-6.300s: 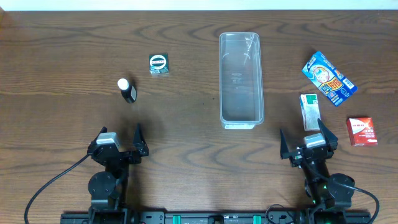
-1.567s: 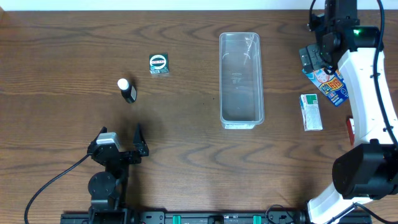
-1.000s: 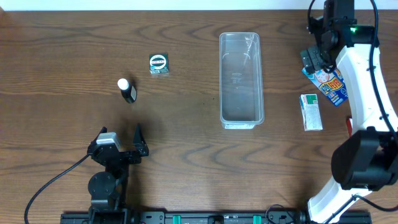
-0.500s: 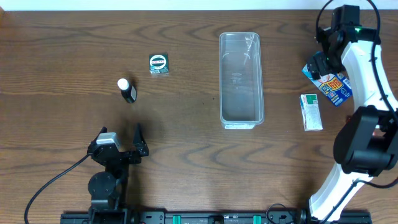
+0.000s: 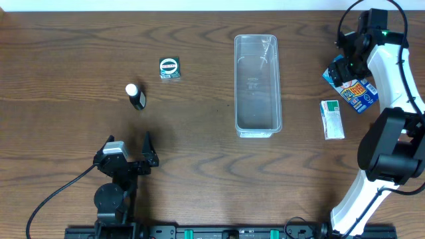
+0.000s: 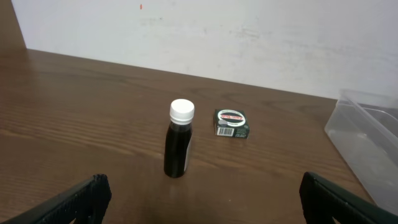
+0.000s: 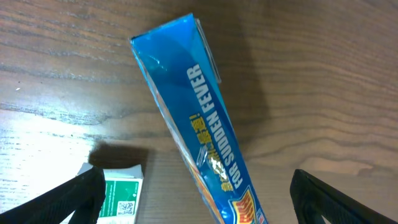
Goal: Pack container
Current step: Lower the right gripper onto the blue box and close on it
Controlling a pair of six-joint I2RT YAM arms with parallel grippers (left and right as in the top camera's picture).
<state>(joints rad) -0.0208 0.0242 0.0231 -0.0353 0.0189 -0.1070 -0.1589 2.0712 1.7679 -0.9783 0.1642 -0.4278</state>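
The container (image 5: 257,86), a long clear tub, stands empty at the table's middle, and its corner (image 6: 367,140) shows in the left wrist view. My right gripper (image 5: 341,69) hangs over the upper end of a blue packet (image 5: 358,93) at the far right. It is open, its fingers straddling the packet (image 7: 199,124) with gaps on both sides. My left gripper (image 5: 127,143) rests open near the front edge, nothing between its fingers (image 6: 81,199).
A green-and-white box (image 5: 332,119) lies just below the blue packet, and its top (image 7: 118,196) sits by my right gripper's left finger. A black bottle with a white cap (image 5: 135,97) and a small dark green box (image 5: 170,68) stand left of the container.
My right arm has reached well forward and its gripper has settled lower over the blue packet. The left arm and all objects have stayed still.
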